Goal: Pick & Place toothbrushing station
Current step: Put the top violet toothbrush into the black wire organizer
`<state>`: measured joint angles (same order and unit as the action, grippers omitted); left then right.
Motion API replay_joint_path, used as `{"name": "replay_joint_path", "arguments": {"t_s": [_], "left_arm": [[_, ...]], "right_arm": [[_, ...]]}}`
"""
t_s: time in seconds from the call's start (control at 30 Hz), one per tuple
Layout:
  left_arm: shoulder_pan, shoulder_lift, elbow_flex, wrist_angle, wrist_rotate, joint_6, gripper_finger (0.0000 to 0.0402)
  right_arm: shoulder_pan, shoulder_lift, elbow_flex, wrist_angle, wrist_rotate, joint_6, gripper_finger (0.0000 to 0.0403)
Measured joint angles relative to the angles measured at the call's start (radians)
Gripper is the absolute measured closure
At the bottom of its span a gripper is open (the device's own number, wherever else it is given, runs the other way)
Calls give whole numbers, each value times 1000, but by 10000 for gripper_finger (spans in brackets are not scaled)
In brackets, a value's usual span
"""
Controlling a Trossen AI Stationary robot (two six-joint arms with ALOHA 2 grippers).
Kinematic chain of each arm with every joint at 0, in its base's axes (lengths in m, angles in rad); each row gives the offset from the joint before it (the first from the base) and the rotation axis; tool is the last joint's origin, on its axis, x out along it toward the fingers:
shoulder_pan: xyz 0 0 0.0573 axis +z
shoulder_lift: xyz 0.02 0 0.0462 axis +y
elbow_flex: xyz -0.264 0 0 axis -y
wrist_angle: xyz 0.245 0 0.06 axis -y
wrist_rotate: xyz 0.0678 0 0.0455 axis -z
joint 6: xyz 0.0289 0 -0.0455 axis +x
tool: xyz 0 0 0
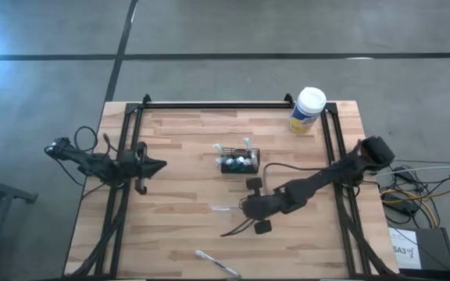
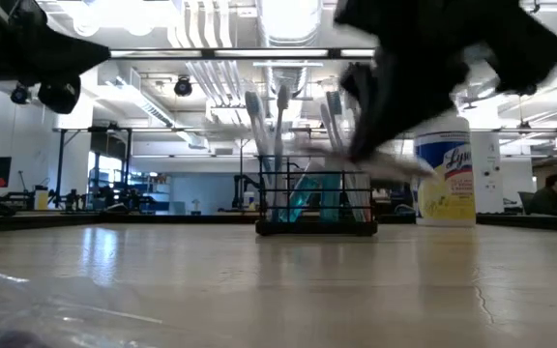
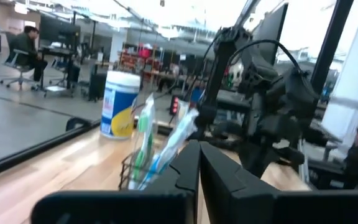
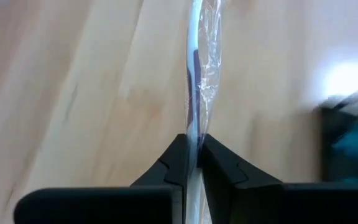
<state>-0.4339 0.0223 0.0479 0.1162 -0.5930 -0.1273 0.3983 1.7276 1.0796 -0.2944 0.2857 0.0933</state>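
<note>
Right hand [image 4: 191, 152] pinching a plastic-wrapped toothbrush [image 4: 197, 74] just in front of the toothbrushing station [image 1: 239, 162]. Left hand [image 3: 199, 165] pressed together, empty, well left of the station.

— What is recorded for the toothbrushing station [image 1: 240, 161]?

— A small black mesh-sided caddy [image 2: 315, 203] is seen standing upright on the wooden table, near its middle and slightly towards the far edge.

— And its contents?

— Several toothbrushes are held upright in it, their heads standing above the rim; teal items are seen through the mesh. No tilt is noted, and the base is seated flat.
</note>
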Motion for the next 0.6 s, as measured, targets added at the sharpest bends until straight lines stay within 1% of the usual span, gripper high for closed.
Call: {"name": "replay_joint_path", "arguments": {"t_s": [0.07,0.13,0.2,0.27,0.4,0.47,0.5,0.6], "left_arm": [[0,1,0,22,8,-3,387],[0,1,0,34,47,-14,388],[0,9,-1,52,113,-15,388],[-1,22,-4,60,157,-15,388],[-1,82,-6,86,174,-3,388],[0,126,-5,144,190,25,387],[0,152,-5,170,214,52,385],[-1,257,-5,305,286,105,366]], "right_arm": [[11,-55,-19,105,68,-48,380],[14,-108,-52,250,74,-103,380],[14,-154,-109,414,36,-155,380],[12,-192,-176,598,-3,-206,380],[-12,-239,-322,931,-63,-257,380],[-33,-240,-388,1050,-72,-258,380],[-42,-240,-419,1104,-73,-257,380],[-62,-232,-480,1270,-73,-246,380]]}}
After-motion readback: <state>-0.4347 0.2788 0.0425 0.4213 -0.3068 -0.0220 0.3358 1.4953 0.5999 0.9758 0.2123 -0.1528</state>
